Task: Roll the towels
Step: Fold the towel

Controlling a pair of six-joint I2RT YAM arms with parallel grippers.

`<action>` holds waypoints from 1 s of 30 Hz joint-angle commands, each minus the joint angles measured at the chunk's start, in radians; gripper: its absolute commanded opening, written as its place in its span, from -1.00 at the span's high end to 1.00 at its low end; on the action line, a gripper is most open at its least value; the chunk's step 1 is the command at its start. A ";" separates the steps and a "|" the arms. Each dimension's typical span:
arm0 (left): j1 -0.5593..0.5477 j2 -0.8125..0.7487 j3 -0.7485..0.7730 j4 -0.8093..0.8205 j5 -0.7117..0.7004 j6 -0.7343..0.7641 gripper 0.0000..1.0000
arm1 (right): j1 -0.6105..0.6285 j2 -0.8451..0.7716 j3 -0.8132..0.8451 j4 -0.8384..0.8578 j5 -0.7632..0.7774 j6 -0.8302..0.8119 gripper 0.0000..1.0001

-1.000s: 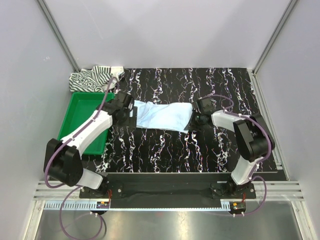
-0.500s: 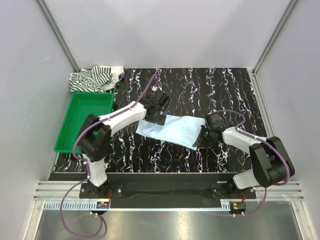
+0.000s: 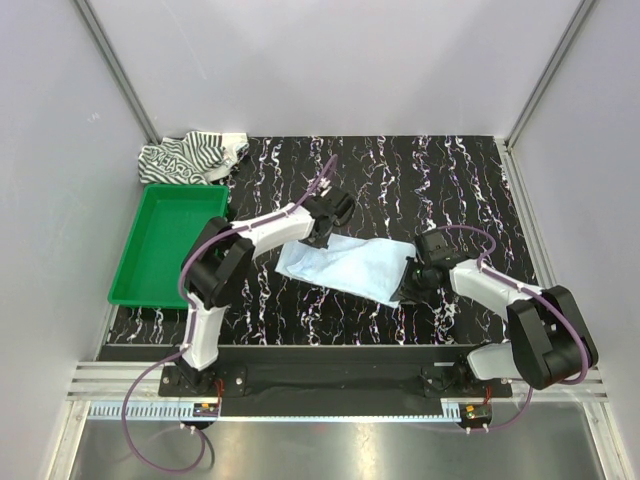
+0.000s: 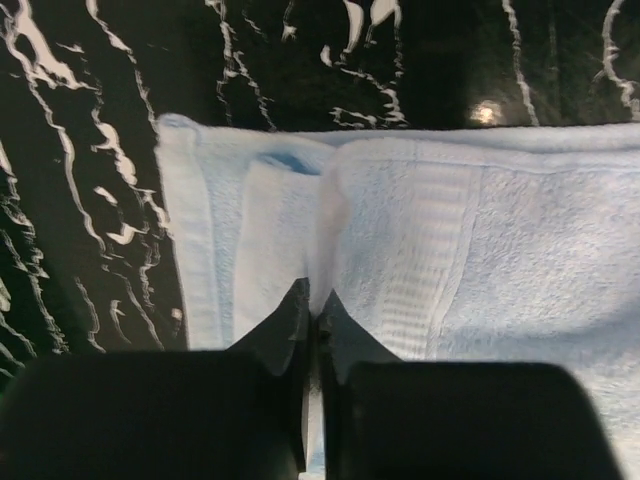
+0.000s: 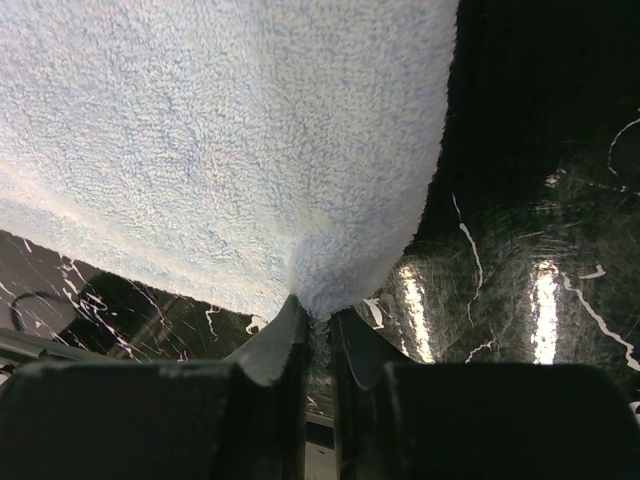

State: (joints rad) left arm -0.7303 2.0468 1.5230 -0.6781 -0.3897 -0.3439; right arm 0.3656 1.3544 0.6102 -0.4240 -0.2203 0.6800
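Left gripper (image 4: pixel 312 312) is pinched shut on a raised fold near the upper-left end of the blue towel (image 3: pixel 345 265), centre of the overhead frame. Right gripper (image 5: pixel 315 318) is clamped on that towel's lower-right corner, cloth bunched between its tips. It lies spread diagonally on the black marbled table (image 3: pixel 450 180). Striped towel (image 3: pixel 190 158) sits crumpled at upper left, just behind the green tray (image 3: pixel 165 240).
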 commanded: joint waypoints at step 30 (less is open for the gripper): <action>0.111 -0.454 -0.312 0.020 -0.064 -0.174 -0.83 | 0.004 -0.142 0.059 -0.171 0.094 0.026 -0.35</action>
State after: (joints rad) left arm -0.6090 1.6737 1.2751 -0.6621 -0.4324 -0.4358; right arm 0.3683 1.2888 0.6140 -0.5049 -0.1955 0.7082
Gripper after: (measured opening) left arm 0.924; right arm 0.688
